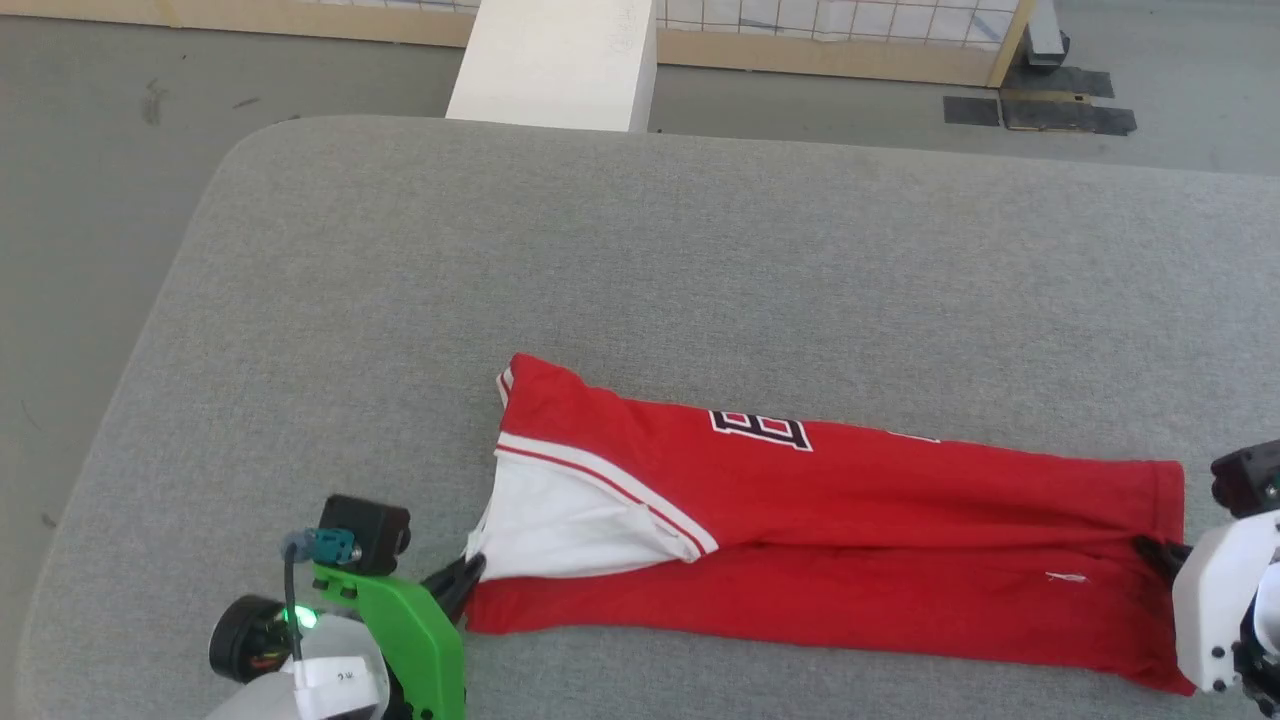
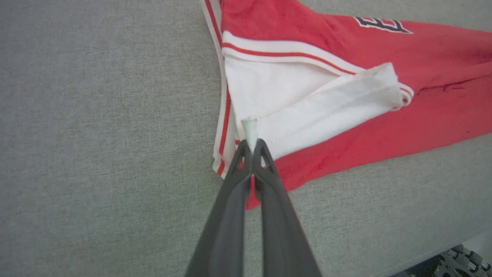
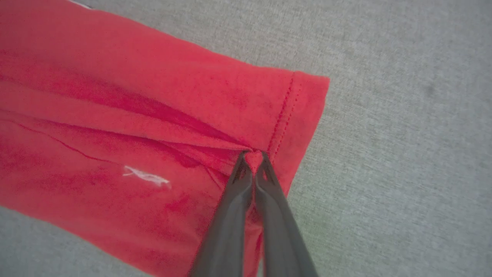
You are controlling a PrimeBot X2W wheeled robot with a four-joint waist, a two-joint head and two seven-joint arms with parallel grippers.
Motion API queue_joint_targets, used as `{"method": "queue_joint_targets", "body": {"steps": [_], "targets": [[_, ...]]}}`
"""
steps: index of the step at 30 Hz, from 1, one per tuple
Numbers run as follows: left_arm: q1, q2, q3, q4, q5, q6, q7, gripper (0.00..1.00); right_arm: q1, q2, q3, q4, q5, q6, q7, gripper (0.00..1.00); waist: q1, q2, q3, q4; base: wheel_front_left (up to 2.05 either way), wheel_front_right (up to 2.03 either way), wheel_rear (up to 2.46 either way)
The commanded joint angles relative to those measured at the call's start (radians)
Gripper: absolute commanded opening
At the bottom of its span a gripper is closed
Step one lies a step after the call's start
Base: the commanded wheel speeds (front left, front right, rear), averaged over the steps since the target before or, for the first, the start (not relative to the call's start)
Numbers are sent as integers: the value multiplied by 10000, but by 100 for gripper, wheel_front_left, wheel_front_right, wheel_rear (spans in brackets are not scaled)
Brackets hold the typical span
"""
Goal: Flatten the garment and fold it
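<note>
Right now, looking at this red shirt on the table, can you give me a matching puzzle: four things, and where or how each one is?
Things:
1. left gripper
2. right gripper
3. white sleeve
4. black lettering

States:
A. partly hidden along the far edge of the jersey T-shirt
B. shut on the stitched red hem
C. lying folded over red cloth
D. shut on the cloth by the striped trim

Pairs: 1-D, 2-B, 3-C, 4-A.

1. Garment: soft matt knit cloth; hem stitched, trim ribbed.
2. Worktop: grey woven fabric cover, matt, slightly rough.
3. Left pincer: dark, smooth, dull plastic; bracket at lower left, glossy green plastic.
</note>
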Motion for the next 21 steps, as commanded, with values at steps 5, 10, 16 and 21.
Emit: {"method": "queue_joint_targets", "body": {"steps": [5, 10, 16, 21], "targets": [[-48, -150, -253, 814, 12, -365, 63, 0, 263, -240, 302, -320, -492, -17, 366, 0, 0, 33, 143, -119, 0, 0, 0], [-351, -381, -489, 1555, 137, -680, 87, 0, 129, -174, 595, -228, -598, -17, 469, 0, 0, 33, 253, -167, 0, 0, 0], [-602, -732, -630, 2319, 373, -897, -336, 100, -94, 137, 604, -45, -625, -17, 338, 100, 0, 33, 46, -196, 0, 0, 0], [-632, -1057, -435, 2354, 206, -1071, -955, 100, -83, 266, 340, -435, -109, -17, 369, 100, 0, 33, -431, -183, 0, 0, 0]]}}
